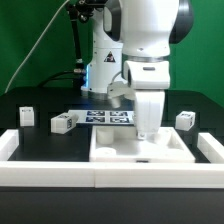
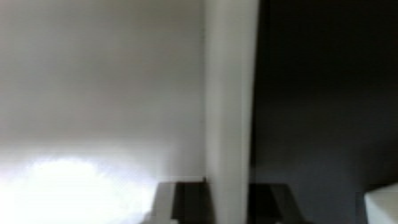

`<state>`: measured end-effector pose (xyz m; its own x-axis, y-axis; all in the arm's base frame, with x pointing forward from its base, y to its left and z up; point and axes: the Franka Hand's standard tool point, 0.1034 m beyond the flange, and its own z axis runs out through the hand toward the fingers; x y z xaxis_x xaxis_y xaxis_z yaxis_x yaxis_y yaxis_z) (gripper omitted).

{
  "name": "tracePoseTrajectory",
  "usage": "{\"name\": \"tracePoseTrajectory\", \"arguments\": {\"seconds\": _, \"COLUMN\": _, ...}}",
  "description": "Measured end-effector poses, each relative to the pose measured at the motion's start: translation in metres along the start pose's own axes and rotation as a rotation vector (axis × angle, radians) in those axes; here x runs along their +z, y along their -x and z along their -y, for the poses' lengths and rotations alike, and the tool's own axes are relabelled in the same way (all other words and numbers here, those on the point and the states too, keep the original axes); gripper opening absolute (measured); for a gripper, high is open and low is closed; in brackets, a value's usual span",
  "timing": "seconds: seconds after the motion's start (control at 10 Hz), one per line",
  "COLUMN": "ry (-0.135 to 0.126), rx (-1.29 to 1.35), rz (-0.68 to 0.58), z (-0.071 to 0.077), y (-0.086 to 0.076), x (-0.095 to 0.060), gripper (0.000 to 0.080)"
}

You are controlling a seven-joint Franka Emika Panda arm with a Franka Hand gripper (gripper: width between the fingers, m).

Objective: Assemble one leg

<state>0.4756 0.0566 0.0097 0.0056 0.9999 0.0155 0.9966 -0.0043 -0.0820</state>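
Observation:
Three small white legs with tags lie on the black table: one [image 1: 27, 116] at the exterior view's left, one [image 1: 63, 123] beside it, one [image 1: 184, 120] at the right. My gripper [image 1: 147, 131] points straight down onto the far rim of the large white panel [image 1: 140, 152], apart from all the legs. In the wrist view the two dark fingers [image 2: 180, 205] stand tight on either side of the panel's upright white edge [image 2: 228, 100], so the gripper [image 2: 222, 206] is shut on it. A leg's corner shows in the wrist view.
The marker board [image 1: 108, 117] lies behind the panel, at the arm's base. A raised white border [image 1: 20, 150] runs along the table's front and sides. A pale corner [image 2: 381, 200] shows at the wrist view's edge.

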Motion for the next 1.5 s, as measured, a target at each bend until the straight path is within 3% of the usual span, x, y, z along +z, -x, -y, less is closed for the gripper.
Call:
{"name": "tracePoseTrajectory", "arguments": {"seconds": 0.2, "ry": 0.010, "rx": -0.025, "rz": -0.009, "z": -0.008, "y": -0.017, "x": -0.001, "gripper": 0.0067}}
{"name": "tracePoseTrajectory", "arguments": {"seconds": 0.7, "ry": 0.013, "rx": -0.034, "rz": -0.012, "z": -0.014, "y": -0.021, "x": -0.003, "gripper": 0.0067}}
{"name": "tracePoseTrajectory", "arguments": {"seconds": 0.8, "ry": 0.013, "rx": -0.034, "rz": -0.012, "z": -0.014, "y": -0.021, "x": -0.003, "gripper": 0.0258}}
{"name": "tracePoseTrajectory", "arguments": {"seconds": 0.9, "ry": 0.013, "rx": -0.034, "rz": -0.012, "z": -0.014, "y": -0.021, "x": -0.003, "gripper": 0.0258}}
{"name": "tracePoseTrajectory", "arguments": {"seconds": 1.0, "ry": 0.013, "rx": -0.034, "rz": -0.012, "z": -0.014, "y": -0.021, "x": -0.003, "gripper": 0.0441}}
{"name": "tracePoseTrajectory", "arguments": {"seconds": 1.1, "ry": 0.013, "rx": -0.034, "rz": -0.012, "z": -0.014, "y": -0.021, "x": -0.003, "gripper": 0.0569}}
{"name": "tracePoseTrajectory", "arguments": {"seconds": 1.2, "ry": 0.013, "rx": -0.034, "rz": -0.012, "z": -0.014, "y": -0.021, "x": -0.003, "gripper": 0.0632}}
{"name": "tracePoseTrajectory", "arguments": {"seconds": 1.5, "ry": 0.013, "rx": -0.034, "rz": -0.012, "z": -0.014, "y": -0.021, "x": -0.003, "gripper": 0.0644}}
